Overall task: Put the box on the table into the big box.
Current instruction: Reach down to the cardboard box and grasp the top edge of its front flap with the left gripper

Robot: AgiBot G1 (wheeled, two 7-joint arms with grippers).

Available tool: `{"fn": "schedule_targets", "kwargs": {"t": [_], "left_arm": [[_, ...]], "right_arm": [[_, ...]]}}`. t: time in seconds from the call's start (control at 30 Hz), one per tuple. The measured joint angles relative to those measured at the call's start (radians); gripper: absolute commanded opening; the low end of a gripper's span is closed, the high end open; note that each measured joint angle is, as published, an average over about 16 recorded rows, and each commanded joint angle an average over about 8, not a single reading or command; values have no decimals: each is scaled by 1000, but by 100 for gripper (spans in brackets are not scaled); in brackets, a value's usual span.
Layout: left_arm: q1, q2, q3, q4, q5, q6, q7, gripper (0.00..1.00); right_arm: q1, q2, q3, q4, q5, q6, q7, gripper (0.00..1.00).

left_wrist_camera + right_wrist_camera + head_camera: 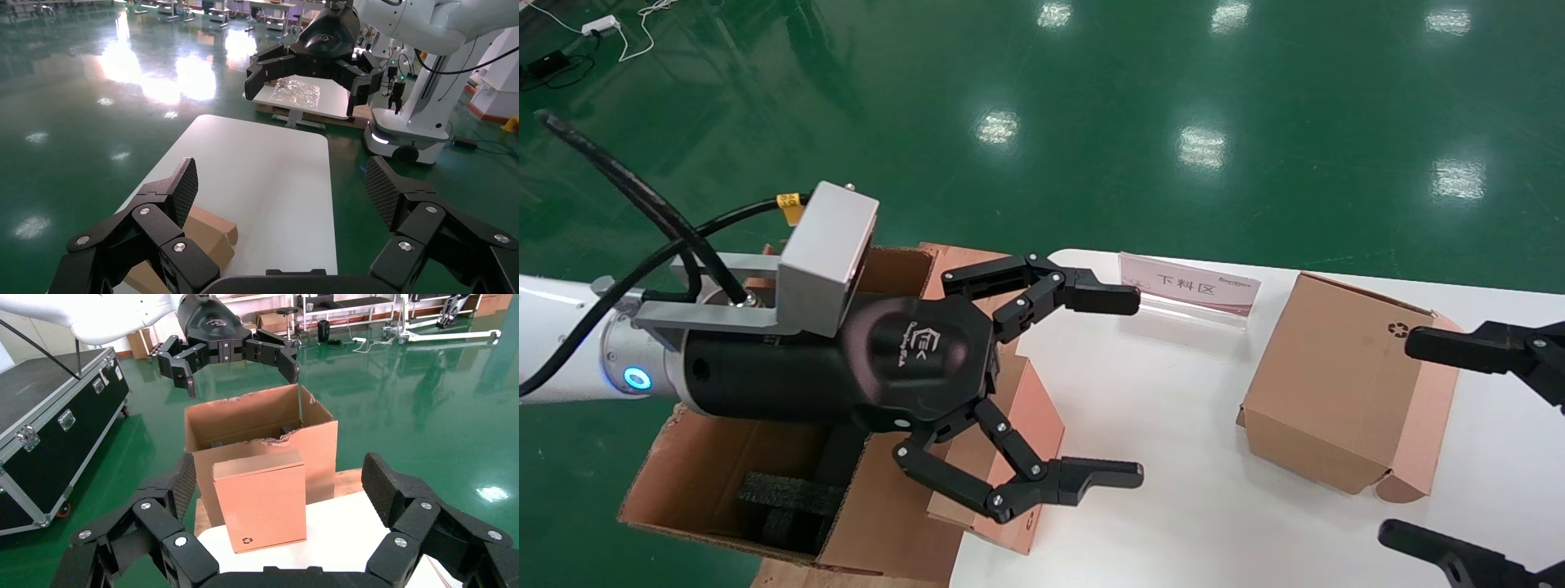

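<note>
The box [260, 502], slim and pinkish-brown with a small recycling mark, stands on edge at the left rim of the white table [1173, 457], against the big box's wall. In the head view the box [1048, 425] is partly covered by my left gripper [1138, 386]. That gripper hangs open and empty above the table edge and the big box [723, 482], whose black foam blocks show inside. My right gripper [1397, 437] is open at the table's right end, facing the box from a distance with nothing between its fingers [183, 478].
A chunkier brown cube-like box [1336, 384] sits on the table close in front of the right gripper. A pink label stand [1189, 286] is at the table's far edge. A black flight case [49, 416] stands on the green floor to the left of the big box [257, 416] in the right wrist view.
</note>
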Motion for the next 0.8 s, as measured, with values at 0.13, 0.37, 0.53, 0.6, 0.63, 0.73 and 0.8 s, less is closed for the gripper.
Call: {"fn": "schedule_targets", "kwargs": {"t": [0.13,0.37,0.53,0.6,0.63,0.73,0.8], "left_arm": [[0,0,0,0,0,0,0,100],[0,0,0,0,0,0,0,100],[0,0,0,0,0,0,0,100],[0,0,0,0,0,0,0,100],[0,0,0,0,0,0,0,100],[0,0,0,0,0,0,0,100],[0,0,0,0,0,0,0,100]], "right_arm": [[0,0,0,0,0,0,0,100],[0,0,0,0,0,0,0,100],[0,0,0,0,0,0,0,100],[0,0,0,0,0,0,0,100],[0,0,0,0,0,0,0,100],[0,0,0,0,0,0,0,100],[0,0,0,0,0,0,0,100]]}}
